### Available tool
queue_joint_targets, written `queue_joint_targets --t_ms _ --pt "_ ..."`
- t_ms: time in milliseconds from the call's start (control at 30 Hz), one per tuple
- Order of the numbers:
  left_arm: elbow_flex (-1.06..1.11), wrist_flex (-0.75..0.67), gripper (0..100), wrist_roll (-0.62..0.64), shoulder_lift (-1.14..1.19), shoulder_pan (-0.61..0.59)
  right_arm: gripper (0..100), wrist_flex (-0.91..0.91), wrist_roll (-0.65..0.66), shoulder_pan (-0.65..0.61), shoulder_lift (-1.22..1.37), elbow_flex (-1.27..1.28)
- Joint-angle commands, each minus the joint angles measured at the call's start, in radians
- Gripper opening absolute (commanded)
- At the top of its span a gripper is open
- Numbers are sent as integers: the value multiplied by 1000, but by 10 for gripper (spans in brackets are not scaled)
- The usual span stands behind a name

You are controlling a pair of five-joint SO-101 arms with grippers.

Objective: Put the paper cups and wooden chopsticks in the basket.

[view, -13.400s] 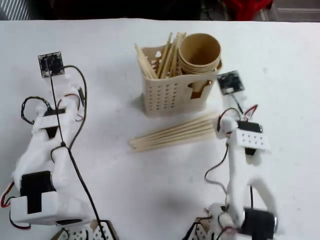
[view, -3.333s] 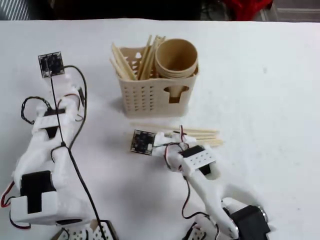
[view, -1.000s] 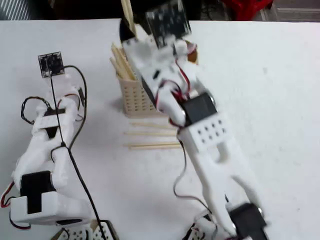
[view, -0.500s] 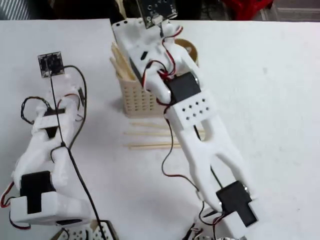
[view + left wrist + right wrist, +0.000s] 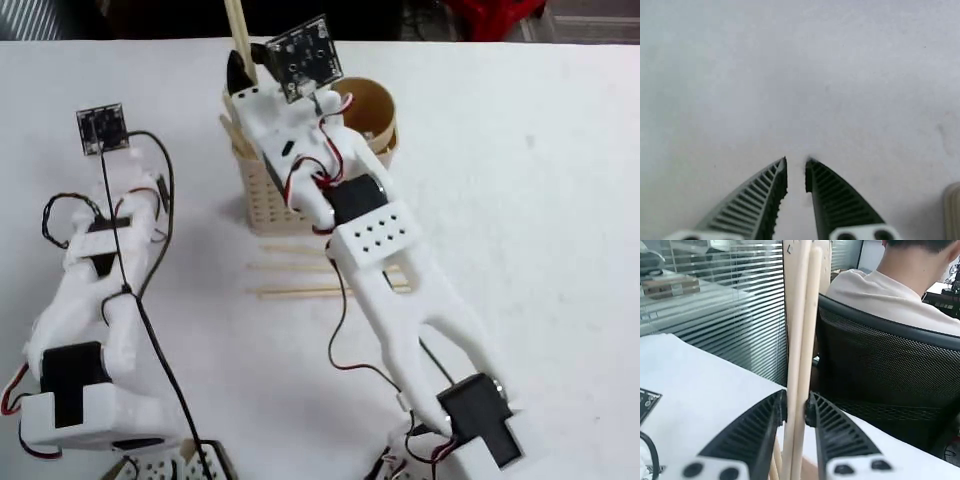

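The cream perforated basket (image 5: 262,197) stands at the table's middle back. It holds stacked paper cups (image 5: 368,104) and several wooden chopsticks (image 5: 233,135). My right gripper (image 5: 240,78) (image 5: 796,410) hangs above the basket's left end, shut on a few chopsticks (image 5: 236,30) (image 5: 801,315) that stand upright. Three more chopsticks (image 5: 300,292) lie flat on the table just in front of the basket, partly under the right arm. My left gripper (image 5: 796,164) hovers over bare table on the left, its fingers nearly together with nothing between them.
The left arm (image 5: 95,280) is folded along the left side, with a trailing black cable (image 5: 150,330). The right arm (image 5: 400,290) crosses the table's middle from the front edge to the basket. White tabletop lies to the right of the basket.
Still holding the chopsticks, the right arm has shifted slightly left and down over the basket's left end. The left arm and the chopsticks on the table have stayed put.
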Motion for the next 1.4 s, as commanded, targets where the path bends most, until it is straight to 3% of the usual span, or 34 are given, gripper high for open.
queue_joint_targets --t_ms 0,167,333,533,667,833,1133,1233,1367 --pt "-51 -3 86 2 -4 13 19 7 31 21 -84 -6" --pt "-51 -3 86 2 -4 13 34 65 31 22 -108 -8" --pt "-51 -3 86 2 -4 13 151 136 31 24 -131 -8" --pt "-49 -3 86 2 -4 13 151 237 31 25 -196 -8" --pt "-49 -3 86 2 -4 13 151 456 26 39 -285 -6" --pt "-51 -3 86 2 -4 13 155 889 37 85 -441 -6" --pt "-51 -3 86 2 -4 13 154 1282 466 97 -460 34" --pt "-51 -3 86 2 -4 12 152 1293 588 97 -426 129" --pt "-49 -3 86 2 -4 12 152 1159 760 97 -384 331"
